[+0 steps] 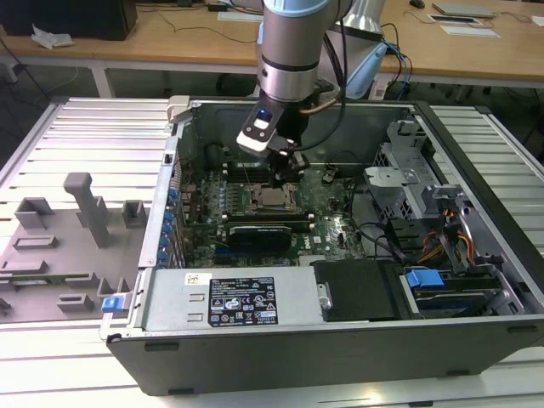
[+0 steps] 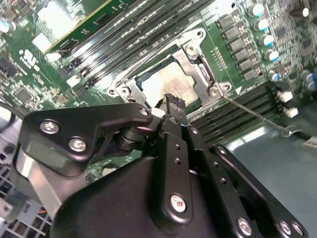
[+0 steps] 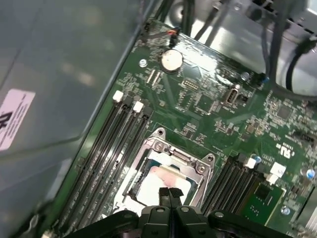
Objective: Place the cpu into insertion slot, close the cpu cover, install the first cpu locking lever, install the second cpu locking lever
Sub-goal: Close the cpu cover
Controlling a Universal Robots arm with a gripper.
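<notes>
- Inside the open case [image 1: 340, 344], which lies on the slatted surface [image 1: 85, 127], the slot [image 1: 272, 199] sits near the middle of the board [image 1: 331, 217]. In the exterior view the arm [image 1: 293, 51] hides the board's far edge behind the slot.
- The cpu [image 2: 171, 82] [image 3: 151, 181] lies in the slot. Its silvery top shows through the window of the cover [image 2: 194, 55] [image 3: 173, 152], which lies over it. In both wrist views the black gripper body cuts off the near part of the cpu and cover.
- Whether the cover is latched is hard to make out. In the second wrist view a thin wire lever [image 2: 252, 115] runs from one corner of the slot, across the memory slots [image 2: 233, 111], out to the board's edge.
- Memory slots flank the slot on two opposite sides, just beside its rim; the other two sides face low board parts.
- The case walls stand well apart from the slot. So do the power supply [image 1: 229, 302] along the near edge and the drive cage [image 1: 408, 161] at the exterior view's right.
- The fingers [image 3: 165, 196] [image 2: 174, 105] are pressed together and hold nothing. Their tips hang over the cpu's top inside the cover's window. Whether they touch the metal cannot be told.
</notes>
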